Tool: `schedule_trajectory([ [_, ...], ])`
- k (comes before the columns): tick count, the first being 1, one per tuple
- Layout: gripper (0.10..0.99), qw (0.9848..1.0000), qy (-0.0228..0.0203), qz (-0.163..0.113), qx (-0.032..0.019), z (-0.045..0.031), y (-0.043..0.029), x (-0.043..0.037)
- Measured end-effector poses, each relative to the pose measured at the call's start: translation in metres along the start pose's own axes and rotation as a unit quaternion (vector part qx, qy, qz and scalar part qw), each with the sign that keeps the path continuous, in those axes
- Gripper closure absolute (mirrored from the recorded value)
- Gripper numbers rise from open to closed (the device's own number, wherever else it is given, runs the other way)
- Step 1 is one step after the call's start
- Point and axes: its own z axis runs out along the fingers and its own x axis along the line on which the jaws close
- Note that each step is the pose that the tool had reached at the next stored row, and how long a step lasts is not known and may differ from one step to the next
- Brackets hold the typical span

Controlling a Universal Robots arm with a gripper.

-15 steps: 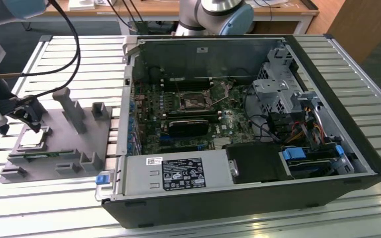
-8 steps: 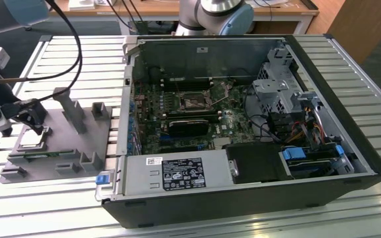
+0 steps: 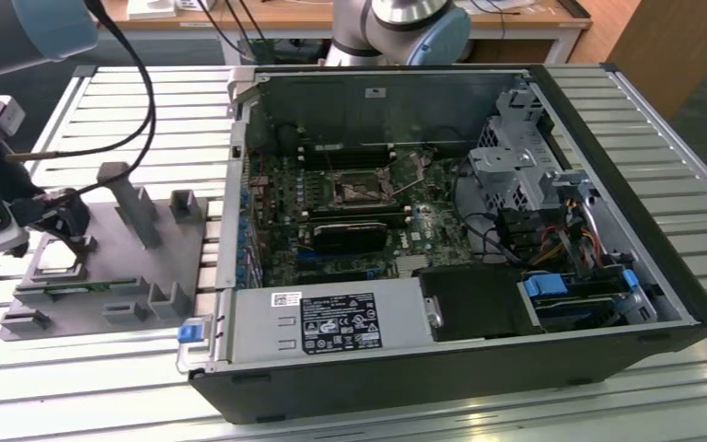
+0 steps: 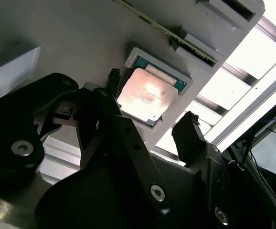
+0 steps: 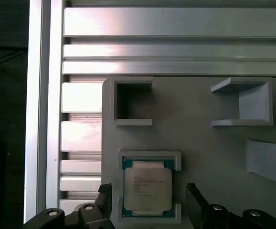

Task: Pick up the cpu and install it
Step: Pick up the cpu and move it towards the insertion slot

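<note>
A: Entry on the cpu [image 5: 147, 187]: where is it sitting?
B: It is lying flat, metal top up, in a shallow framed pocket of the grey tray [image 5: 200, 157]. In both wrist views the pocket's raised corners are hugging its edges.

A: And the gripper [image 5: 148, 191]?
B: It is hanging right over that pocket. Its two black fingers [image 5: 195, 202] are standing spread, one on each side of the chip, and both are sitting outside the pocket's rim. They are pinching nothing, and a strip of bare tray is showing between each finger and the chip.

A: Are the tips touching the tray?
B: Cannot tell. Neither wrist view is giving their height above the surface.

A: What is the exterior view adding?
B: The tray is resting on the slatted metal table [image 3: 96, 387], just beside the computer case [image 3: 452, 382], on the exterior view's left of it. The arm's wrist is reaching down over the part of the tray farthest from the case. Upright pegs [image 3: 126, 198] are standing between the wrist and the case. A black cable [image 3: 148, 101] is looping down from the top of that view toward the wrist.

A: State of the case?
B: It is lying on its side with the open face up, so the motherboard [image 3: 329, 230] is facing the camera. The square socket [image 3: 360, 191] is showing near the middle of the board, well apart from the chip
</note>
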Motion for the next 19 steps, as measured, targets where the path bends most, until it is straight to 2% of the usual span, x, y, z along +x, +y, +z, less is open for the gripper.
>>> schedule_trajectory([
  [3,0.369,1.0000,0.0000,0.000,-0.0006,0.0037,0.0000,0.0001],
  [8,0.369,1.0000,0.0000,0.000,-0.0045,0.0077,-0.0001,0.0000],
  [19,0.384,1.0000,0.0001,0.000,-0.0058,0.0144,-0.0003,0.0000],
])
